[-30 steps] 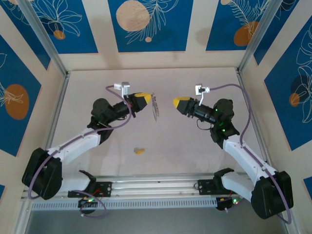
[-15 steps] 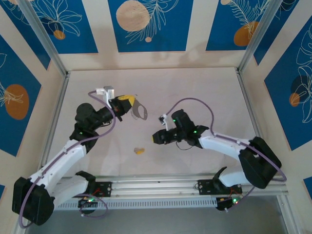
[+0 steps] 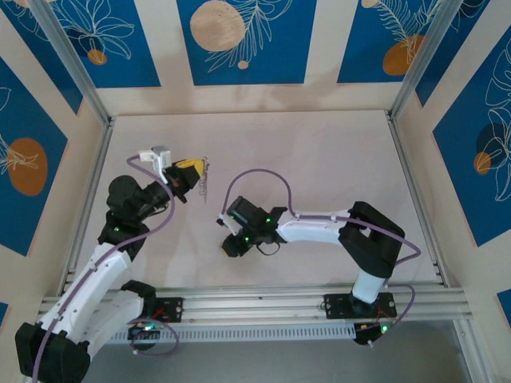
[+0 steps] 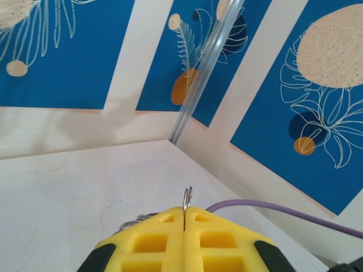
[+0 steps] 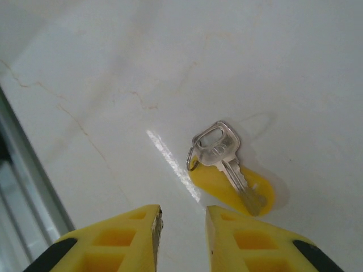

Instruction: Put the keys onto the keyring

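The left end effector (image 4: 184, 229) is closed on the keyring (image 3: 204, 182), over the left side of the table (image 3: 319, 159). The right end effector (image 5: 182, 226), narrowly open, hangs just near of the key (image 5: 222, 152), which lies flat on its yellow tag (image 5: 258, 192). The step in hand seems to be picking up the key, so next it should go forward, go down and close on it.

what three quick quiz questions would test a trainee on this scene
1. True or false: the right gripper is shut on the key.
2. What does the left gripper pinch? A) the keyring B) a cable C) nothing
3. What colour is the tag under the key?

Key: 1 false, its jaws are open short of the key; 2 A; 3 yellow.
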Robot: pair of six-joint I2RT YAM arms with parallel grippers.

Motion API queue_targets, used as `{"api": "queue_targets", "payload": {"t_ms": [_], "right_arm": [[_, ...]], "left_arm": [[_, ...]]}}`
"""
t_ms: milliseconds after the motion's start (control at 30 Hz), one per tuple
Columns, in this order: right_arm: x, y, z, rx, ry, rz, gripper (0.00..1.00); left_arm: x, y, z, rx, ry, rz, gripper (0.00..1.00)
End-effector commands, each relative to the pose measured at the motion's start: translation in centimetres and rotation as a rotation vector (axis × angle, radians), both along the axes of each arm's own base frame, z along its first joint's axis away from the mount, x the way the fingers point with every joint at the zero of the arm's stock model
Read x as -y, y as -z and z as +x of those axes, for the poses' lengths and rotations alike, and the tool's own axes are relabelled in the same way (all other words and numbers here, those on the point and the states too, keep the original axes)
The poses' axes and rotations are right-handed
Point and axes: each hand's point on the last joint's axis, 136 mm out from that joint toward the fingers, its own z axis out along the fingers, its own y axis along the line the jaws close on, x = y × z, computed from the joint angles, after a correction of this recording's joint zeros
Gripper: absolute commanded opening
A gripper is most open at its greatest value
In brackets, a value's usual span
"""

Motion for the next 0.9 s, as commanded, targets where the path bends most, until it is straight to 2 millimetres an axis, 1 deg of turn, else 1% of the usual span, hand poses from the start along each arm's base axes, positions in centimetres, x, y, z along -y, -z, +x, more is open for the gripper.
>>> {"api": "queue_targets", "payload": {"t_ms": [0, 200, 533, 700, 867], "right_arm": [[-0.2, 0.4, 0.5, 0.042, -0.017, -0.050, 0.28], [-1.4, 0.6, 0.3, 0.038, -0.040, -0.042, 0.27], [-2.8, 0.6, 0.2, 0.028, -0.071, -0.026, 0.28], [-3.4, 1.1, -0.1, 0.018, -0.084, -0.034, 0.29], [-3.8, 1.5, 0.2, 0.020, -0.083, -0.039, 0.28]], "left_arm": [[-1.2, 0.1, 0.1, 0.015, -0.044, 0.013, 0.00], [-2.1, 0.4, 0.4, 0.007, -0.067, 0.013, 0.00], [-2.8, 0.5, 0.6, 0.004, -0.078, 0.001, 0.00], [-3.0, 0.4, 0.7, 0.004, -0.080, -0.004, 0.00], [-3.1, 0.5, 0.7, 0.003, -0.077, -0.015, 0.00]]}}
